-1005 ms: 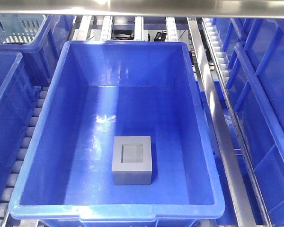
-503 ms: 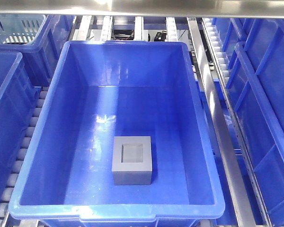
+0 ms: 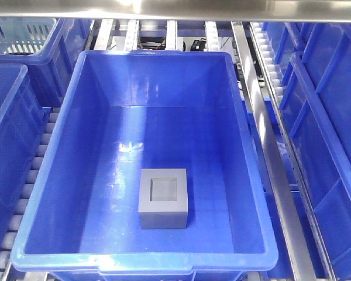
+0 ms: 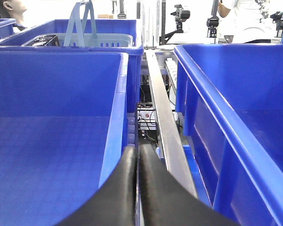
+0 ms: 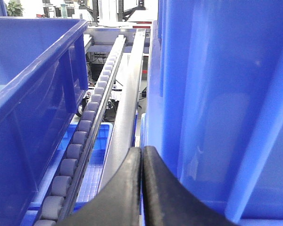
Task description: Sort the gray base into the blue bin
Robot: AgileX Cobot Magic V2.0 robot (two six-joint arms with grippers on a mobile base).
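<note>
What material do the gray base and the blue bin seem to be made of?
Gray base: matte and evenly gray with no shine and crisp edges, likely dense foam or dull plastic; the look leaves it open.
Blue bin: glossy moulded plastic, judging by the bright highlights on its floor and its thick rolled rim.

We see only the tips of our own body: the left hand (image 4: 137,188) shows two smooth, matte black fingers (image 4: 115,197) with curved outer edges, and the right hand (image 5: 141,188) shows the same black, rounded pair, without visible markings.
</note>
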